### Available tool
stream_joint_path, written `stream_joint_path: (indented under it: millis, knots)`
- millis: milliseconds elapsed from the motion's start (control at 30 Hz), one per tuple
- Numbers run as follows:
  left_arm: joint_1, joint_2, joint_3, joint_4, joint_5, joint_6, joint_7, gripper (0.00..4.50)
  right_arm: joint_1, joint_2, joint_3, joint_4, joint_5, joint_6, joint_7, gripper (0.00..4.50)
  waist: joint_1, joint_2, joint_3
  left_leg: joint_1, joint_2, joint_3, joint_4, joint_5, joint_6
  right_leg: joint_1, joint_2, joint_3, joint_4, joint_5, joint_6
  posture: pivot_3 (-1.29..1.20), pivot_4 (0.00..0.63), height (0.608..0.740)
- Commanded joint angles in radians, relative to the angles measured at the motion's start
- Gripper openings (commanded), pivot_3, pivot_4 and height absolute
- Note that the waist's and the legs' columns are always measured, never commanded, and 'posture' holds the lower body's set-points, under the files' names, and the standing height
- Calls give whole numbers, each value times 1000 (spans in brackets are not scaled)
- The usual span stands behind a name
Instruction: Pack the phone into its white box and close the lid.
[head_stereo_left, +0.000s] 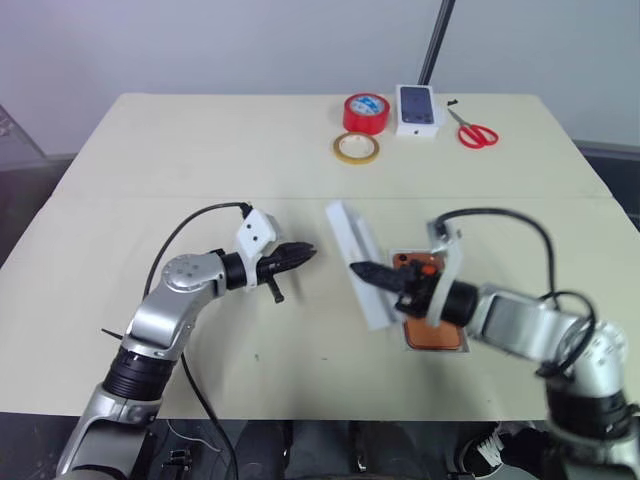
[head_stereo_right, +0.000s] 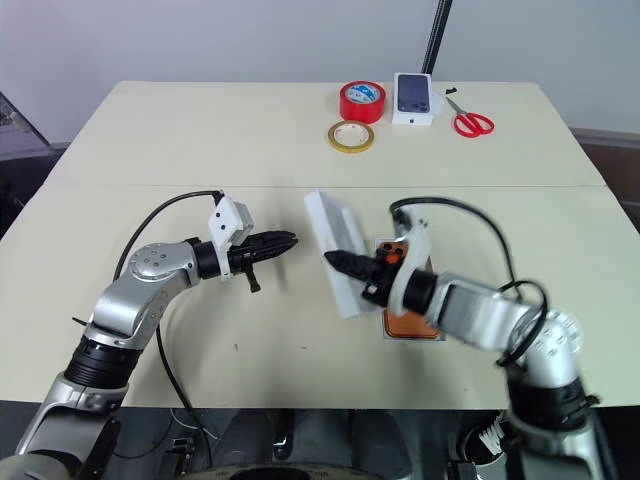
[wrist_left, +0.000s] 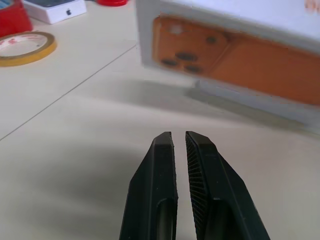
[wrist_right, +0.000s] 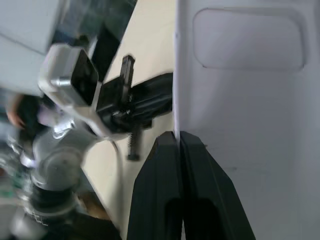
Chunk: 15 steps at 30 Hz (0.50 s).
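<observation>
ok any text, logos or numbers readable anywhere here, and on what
No words or numbers can be read in these pictures.
Small white box: a grey apple-shaped logo on its side, no lettering legible.
Its top: a dark phone picture, no text readable.
Red tape roll: a bluish patch on top, too small to read.
Phone: no print seen.
White box lid: an orange phone picture and orange lettering, not legible.

The orange phone (head_stereo_left: 436, 335) lies flat, back up, at about five o'clock on the table, its camera block toward twelve o'clock. At its nine o'clock side the white box (head_stereo_left: 358, 262), a shallow cardboard piece, is held tilted in the air by the right gripper, clear of the phone.
</observation>
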Motion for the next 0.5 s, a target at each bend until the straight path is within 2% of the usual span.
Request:
stream_joint_path:
  millis: [33, 167, 267, 400, 500]
  knots:
    - [-16, -17, -9, -23, 7, -27, -5, 458, 23, 66, 49, -123, 29, -193, -194, 45, 0, 0, 0, 0, 0, 0, 1, 0, 0, 0, 0, 0, 0, 0, 0, 0, 150, 709]
    - [-13, -39, -35, -27, 25, -35, -4, 458, 13, 101, 83, -163, 29, -292, -312, 45, 3, 0, 0, 0, -1, 0, 1, 0, 0, 0, 0, 0, 0, 0, 0, 0, 150, 709]
    - [-23, -75, -66, -25, 33, -36, -2, 458, 0, 24, 50, -134, 29, -252, -263, 891, 4, 0, 0, 0, 0, 0, 1, 0, 0, 0, 0, 0, 0, 0, 0, 0, 150, 709]
    - [-59, -145, -129, -6, 52, -34, -1, 458, -114, -325, -58, -2, 29, -11, 66, 2777, 8, 1, 1, 0, -2, 1, 2, 0, 1, 1, -1, 0, 0, 0, 0, 0, 150, 709]
    - [-86, -198, -168, 5, 56, -26, -6, 458, -180, -569, -111, 113, 29, 131, 223, 2777, 10, 3, 1, 0, -1, 0, 3, -1, 2, 2, 0, -1, -2, 0, 0, 0, 150, 709]
